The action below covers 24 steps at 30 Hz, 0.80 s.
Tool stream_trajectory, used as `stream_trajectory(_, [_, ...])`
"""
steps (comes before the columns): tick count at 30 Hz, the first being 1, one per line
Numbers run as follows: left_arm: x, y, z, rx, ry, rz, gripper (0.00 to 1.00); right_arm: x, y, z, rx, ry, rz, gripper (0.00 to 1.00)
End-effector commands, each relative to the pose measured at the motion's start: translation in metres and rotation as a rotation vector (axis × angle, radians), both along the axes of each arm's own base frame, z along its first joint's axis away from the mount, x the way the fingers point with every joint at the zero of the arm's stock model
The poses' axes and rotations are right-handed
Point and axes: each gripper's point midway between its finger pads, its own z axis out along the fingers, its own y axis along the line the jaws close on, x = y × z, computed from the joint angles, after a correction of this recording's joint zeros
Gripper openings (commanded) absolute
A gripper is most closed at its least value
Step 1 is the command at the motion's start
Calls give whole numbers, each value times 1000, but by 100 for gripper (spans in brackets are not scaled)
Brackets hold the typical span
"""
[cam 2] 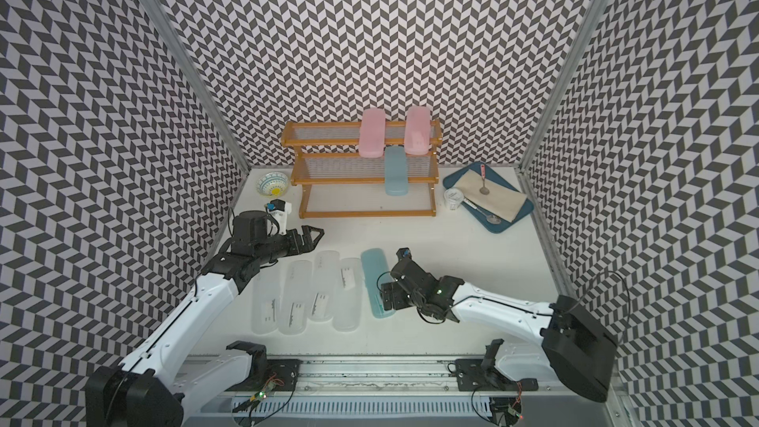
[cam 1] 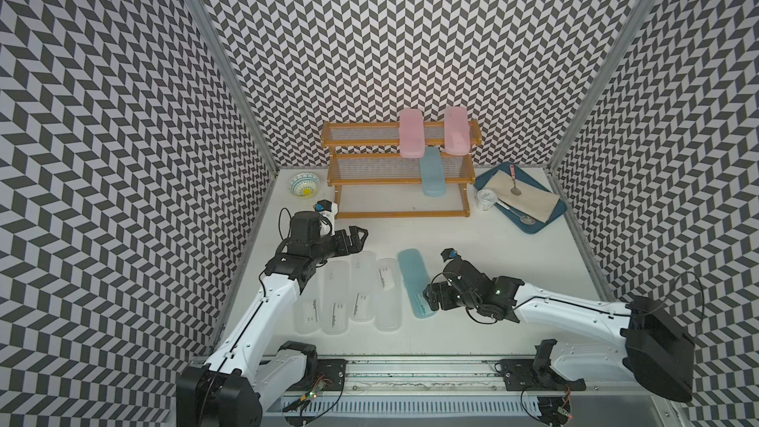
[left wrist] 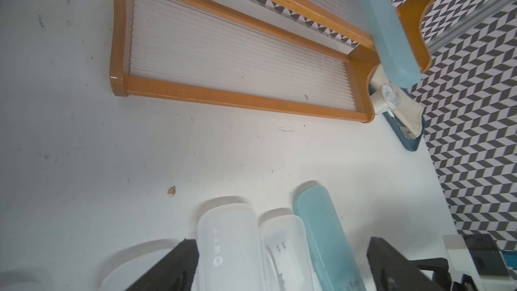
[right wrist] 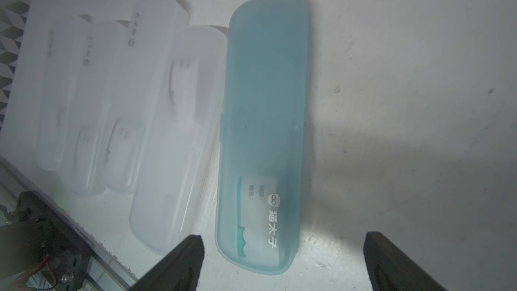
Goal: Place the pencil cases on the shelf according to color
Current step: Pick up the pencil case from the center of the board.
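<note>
Left pincer (cam 1: 358, 235): wide, empty, hovering over the far ends of the four frosted clear pencil cases (cam 1: 334, 301), which lie side by side on the worktop (cam 1: 493, 264). Just right of them lies the light blue pencil case (cam 1: 415, 281), flat. Right pincer (cam 1: 429, 301): wide, straddling its near end, not gripping. You should expect light, stiff, slick plastic. Pinch across the narrow width, nearer mid-length so it won't tip. Matching blue case (cam 1: 431, 172) sits on the shelf (cam 1: 369, 180), middle tier, far.

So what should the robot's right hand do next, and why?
Probably lower the right gripper and close on the loose blue case: its open jaws straddle that case's end without touching, and the other blue case already lies on the shelf.
</note>
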Motion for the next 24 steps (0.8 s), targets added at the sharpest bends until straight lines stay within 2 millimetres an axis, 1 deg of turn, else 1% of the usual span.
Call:
stream_trajectory(1, [5,9,-14,65,18,13,100,7,24,4,34,-23,-16,94])
stream_trajectory(5, [5,12,-18,60,37,23,100,10,40,-5,-24,-26,10,94])
stream_trajectory(8, [5,15,-15,51,18,39,100,12,50,-15,-71,-20,27,95])
stream_trajectory(10, [5,17,-10,55,2,49,100,14,52,-25,-108,-11,24,95])
stream_trajectory(12, [6,21,-7,64,-11,65,99,17,47,-34,-157,-1,-12,96])
stream_trajectory(15, [5,25,-2,66,-32,81,100,22,33,-46,-233,2,-80,97])
stream_trajectory(18, [5,25,1,58,-43,81,100,22,24,-53,-238,16,-106,97])
stream_trajectory(21, [5,24,1,52,-40,75,99,20,15,-54,-219,27,-125,97])
stream_trajectory(24, [5,24,0,50,-38,75,100,19,7,-47,-194,14,-135,97])
